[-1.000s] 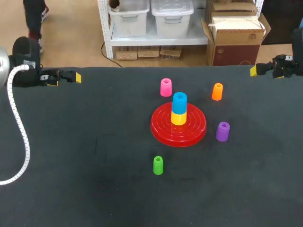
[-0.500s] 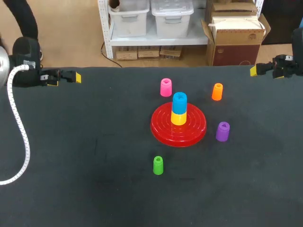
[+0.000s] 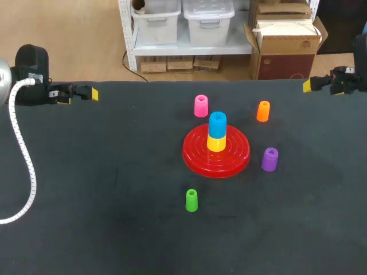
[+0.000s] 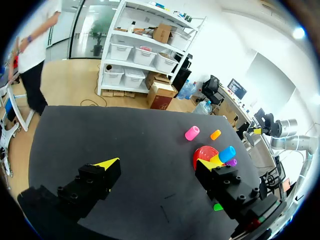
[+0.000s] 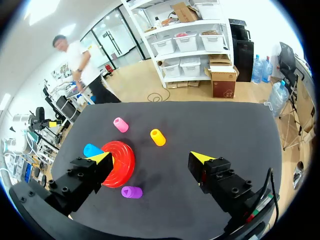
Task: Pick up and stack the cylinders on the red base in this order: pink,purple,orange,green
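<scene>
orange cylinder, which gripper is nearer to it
Right. The right gripper sits at the far right edge of the table, not far from the orange cylinder; the left gripper is at the far left edge.

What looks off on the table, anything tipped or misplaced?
The red base already carries a yellow cylinder with a blue cylinder on top; neither is in the listed order. The pink cylinder, orange cylinder, purple cylinder and green cylinder stand upright off the base. Nothing spilled or damaged.

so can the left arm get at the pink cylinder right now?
Probably yes. The pink cylinder stands upright, apart from the red base, with only bare table between it and the open left gripper. Reach that far is unconfirmed.
</scene>
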Robot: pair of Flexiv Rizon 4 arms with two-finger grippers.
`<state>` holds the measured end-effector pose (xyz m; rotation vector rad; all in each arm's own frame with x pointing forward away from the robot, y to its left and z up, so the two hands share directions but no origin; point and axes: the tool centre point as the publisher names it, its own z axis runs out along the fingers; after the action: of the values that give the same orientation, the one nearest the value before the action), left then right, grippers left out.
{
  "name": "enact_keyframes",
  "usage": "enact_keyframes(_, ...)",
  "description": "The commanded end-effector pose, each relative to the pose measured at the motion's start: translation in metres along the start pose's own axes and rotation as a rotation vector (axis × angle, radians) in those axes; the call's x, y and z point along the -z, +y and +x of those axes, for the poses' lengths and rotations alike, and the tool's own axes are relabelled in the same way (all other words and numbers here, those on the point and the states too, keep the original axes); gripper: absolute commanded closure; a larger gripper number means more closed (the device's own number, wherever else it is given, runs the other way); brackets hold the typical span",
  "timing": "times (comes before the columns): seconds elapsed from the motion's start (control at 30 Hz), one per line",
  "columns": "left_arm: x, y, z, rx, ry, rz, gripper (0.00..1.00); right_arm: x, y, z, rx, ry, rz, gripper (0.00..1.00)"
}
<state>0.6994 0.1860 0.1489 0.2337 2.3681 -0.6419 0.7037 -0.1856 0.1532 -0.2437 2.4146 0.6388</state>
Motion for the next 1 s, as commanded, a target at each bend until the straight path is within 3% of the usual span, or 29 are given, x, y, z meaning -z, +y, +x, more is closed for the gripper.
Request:
enact_keyframes(0.03,0.0,-0.001,-0.001,0.001,0.005,-0.005,0.0,0.001,0.0,0.0,0.001,0.001,0.001,0.0)
enact_keyframes(0.2,0.0,-0.001,-0.001,0.001,0.005,-0.005,0.0,0.001,0.0,0.0,0.001,0.001,0.001,0.0)
enact_keyframes(0.27,0.001,-0.006,0.003,-0.091,0.011,0.038,0.0,0.001,0.0,0.0,0.001,0.001,0.001,0.0)
enact_keyframes(0.47,0.011,-0.038,0.014,-0.415,-0.036,0.337,0.0,0.001,0.0,0.0,0.001,0.001,0.001,0.0)
enact_keyframes(0.67,0.012,-0.063,0.036,-0.63,0.046,0.535,0.0,0.001,0.0,0.0,0.001,0.001,0.001,0.0)
enact_keyframes(0.83,0.008,-0.072,0.049,-0.75,0.116,0.618,0.0,0.001,0.0,0.0,0.001,0.001,0.001,0.0)
enact_keyframes(1.0,-0.002,-0.072,0.051,-0.789,0.152,0.593,0.0,0.001,0.0,0.0,0.001,0.001,0.001,0.0)
